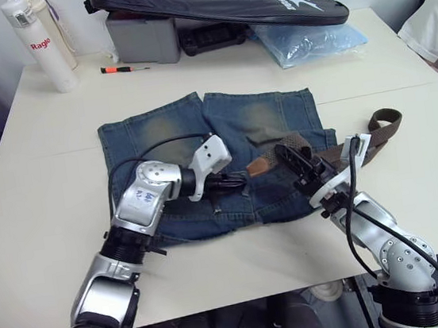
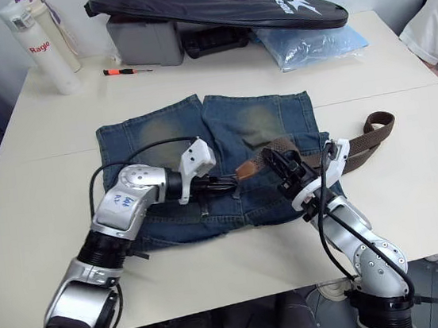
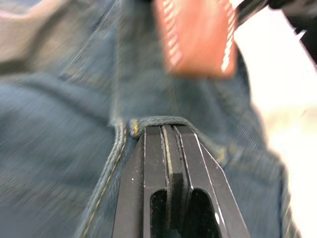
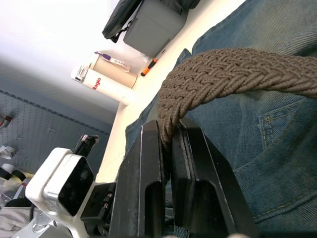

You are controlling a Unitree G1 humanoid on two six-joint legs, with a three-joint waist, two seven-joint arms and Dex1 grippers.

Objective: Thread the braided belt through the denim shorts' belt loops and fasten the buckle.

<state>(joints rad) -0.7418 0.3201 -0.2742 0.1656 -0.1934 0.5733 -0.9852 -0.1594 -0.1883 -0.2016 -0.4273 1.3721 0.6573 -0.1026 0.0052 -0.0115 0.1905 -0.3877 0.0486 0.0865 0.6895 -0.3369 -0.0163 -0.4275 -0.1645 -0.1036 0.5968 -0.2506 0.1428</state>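
The denim shorts (image 1: 167, 134) lie flat on the white table (image 1: 43, 226), waistband toward me. The braided belt (image 1: 380, 120) runs from the right across the waistband and ends in a tan leather tip (image 1: 259, 165). My right gripper (image 1: 284, 154) is shut on the belt just behind that tip, and the weave shows between its fingers (image 4: 148, 163). My left gripper (image 1: 236, 182) lies low on the waistband, shut, with a stitched denim edge (image 3: 153, 121) at its fingertips. The tan tip (image 3: 195, 37) hangs just beyond them. I cannot tell whether that edge is one of the belt loops. The buckle is hidden.
Along the table's far side stand a white bottle (image 1: 40, 42), a grey box (image 1: 143, 37) under a long black bag (image 1: 215, 4), a blue plastic bag (image 1: 312, 40) and a small screwdriver (image 1: 123, 68). A person's white sleeve (image 1: 433, 21) shows at the right edge.
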